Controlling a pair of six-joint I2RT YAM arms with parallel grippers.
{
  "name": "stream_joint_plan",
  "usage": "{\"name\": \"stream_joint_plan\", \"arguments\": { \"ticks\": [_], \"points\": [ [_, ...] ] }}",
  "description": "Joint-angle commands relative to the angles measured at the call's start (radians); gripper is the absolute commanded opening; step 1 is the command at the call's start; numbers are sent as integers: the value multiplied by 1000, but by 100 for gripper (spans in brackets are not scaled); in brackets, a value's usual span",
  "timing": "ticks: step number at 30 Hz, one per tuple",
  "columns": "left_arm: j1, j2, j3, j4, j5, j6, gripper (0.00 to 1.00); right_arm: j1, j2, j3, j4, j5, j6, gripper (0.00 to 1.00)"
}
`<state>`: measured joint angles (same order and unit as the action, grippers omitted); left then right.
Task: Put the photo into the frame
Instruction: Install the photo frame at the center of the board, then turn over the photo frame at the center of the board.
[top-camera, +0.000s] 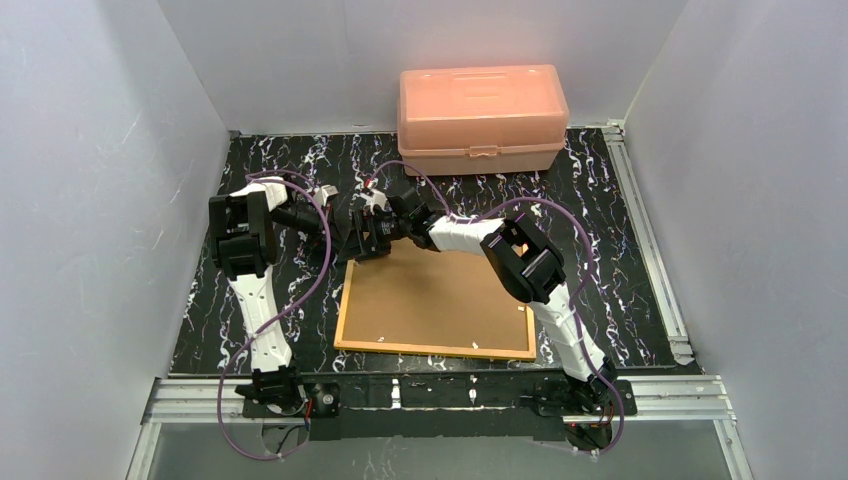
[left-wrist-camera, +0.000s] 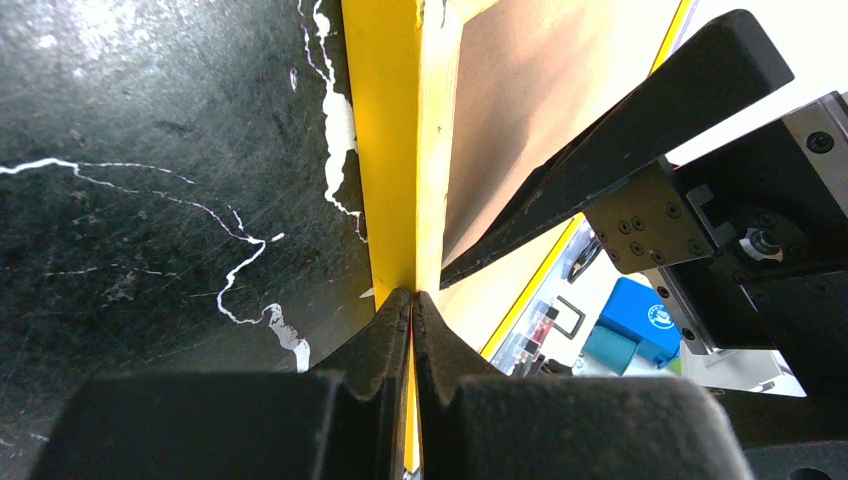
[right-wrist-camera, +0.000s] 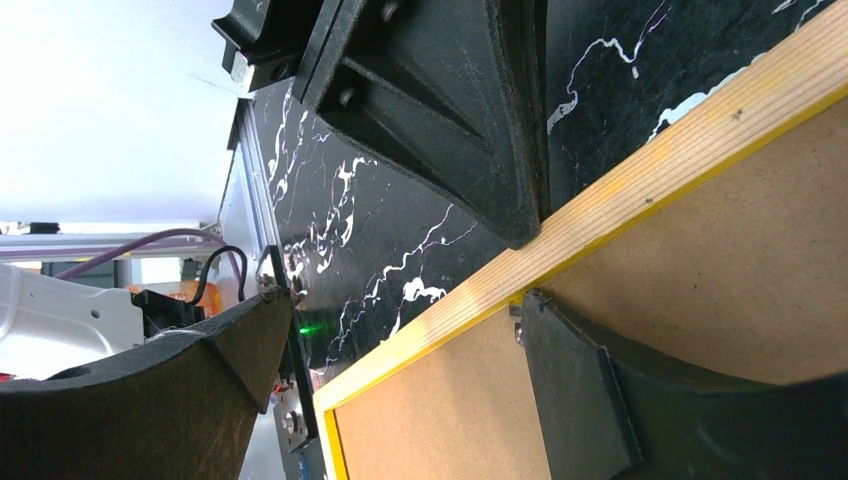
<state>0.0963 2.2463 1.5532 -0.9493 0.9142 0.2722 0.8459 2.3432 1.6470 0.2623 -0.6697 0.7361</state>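
Observation:
The frame (top-camera: 440, 300) lies face down on the black marbled table, its brown back up inside a yellow-orange border. My left gripper (top-camera: 352, 250) is shut, and its joined tips (left-wrist-camera: 413, 300) rest against the frame's yellow rim (left-wrist-camera: 395, 150) near the far-left corner. My right gripper (right-wrist-camera: 400, 390) is open over the same corner. One of its fingers (right-wrist-camera: 580, 400) rests on the brown back beside a small metal clip (right-wrist-camera: 515, 312), and the other finger (right-wrist-camera: 150, 400) hangs beyond the rim. The photo is out of view.
A salmon-pink plastic box (top-camera: 482, 118) stands at the back of the table, behind the frame. White walls close in the left, right and back. Metal rails (top-camera: 650, 230) run along the table's right and near edges.

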Motion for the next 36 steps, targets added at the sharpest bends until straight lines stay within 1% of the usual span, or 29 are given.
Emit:
{"name": "stream_joint_plan", "arguments": {
  "ticks": [1,3,5,7,10,11,13,14,15,17,19,20,23,25,26,28,29,31,32,34,36],
  "points": [
    [-18,-7,4,23,-33,17,0,21,-9,34,-32,-93,2,92],
    [-18,-7,7,23,-31,17,0,21,-18,37,-52,-84,-19,93],
    [-18,-8,9,22,-29,15,0,22,-31,62,-133,-59,-86,94],
    [-17,-15,18,9,-27,15,0,22,-62,112,-265,19,-208,98],
    [-14,-36,42,-27,-19,25,1,30,-138,180,-480,168,-419,99],
    [-11,-48,53,-40,-18,30,1,30,-169,170,-527,213,-470,99],
    [-5,-75,73,-71,-16,42,5,40,-252,108,-604,313,-566,99],
    [-1,-94,83,-89,-19,50,8,48,-318,59,-633,373,-607,99],
    [2,-112,92,-107,-21,56,13,60,-357,4,-660,435,-648,99],
    [9,-149,107,-147,-26,76,25,102,-486,-121,-699,575,-725,99],
    [15,-198,116,-189,-37,106,30,127,-595,-243,-728,713,-734,99],
    [16,-225,117,-215,-42,125,32,134,-650,-293,-741,744,-735,99],
    [17,-327,123,-302,-60,204,36,138,-810,-442,-735,777,-690,99],
    [18,-413,102,-339,-58,265,40,127,-908,-537,-682,824,-601,99],
    [17,-460,80,-344,-57,290,45,122,-951,-578,-659,841,-568,99],
    [16,-549,28,-351,-60,334,49,114,-1017,-640,-589,786,-554,99],
    [16,-587,4,-361,-71,357,50,113,-1033,-656,-567,745,-555,99],
    [16,-645,-36,-392,-97,408,51,125,-1026,-651,-582,652,-568,98],
    [16,-669,-59,-403,-114,427,51,140,-1007,-643,-609,620,-581,95],
    [16,-724,-99,-411,-154,448,51,187,-964,-638,-666,610,-611,88],
    [16,-764,-133,-414,-178,462,51,248,-928,-646,-690,631,-637,85]
  ]
}}
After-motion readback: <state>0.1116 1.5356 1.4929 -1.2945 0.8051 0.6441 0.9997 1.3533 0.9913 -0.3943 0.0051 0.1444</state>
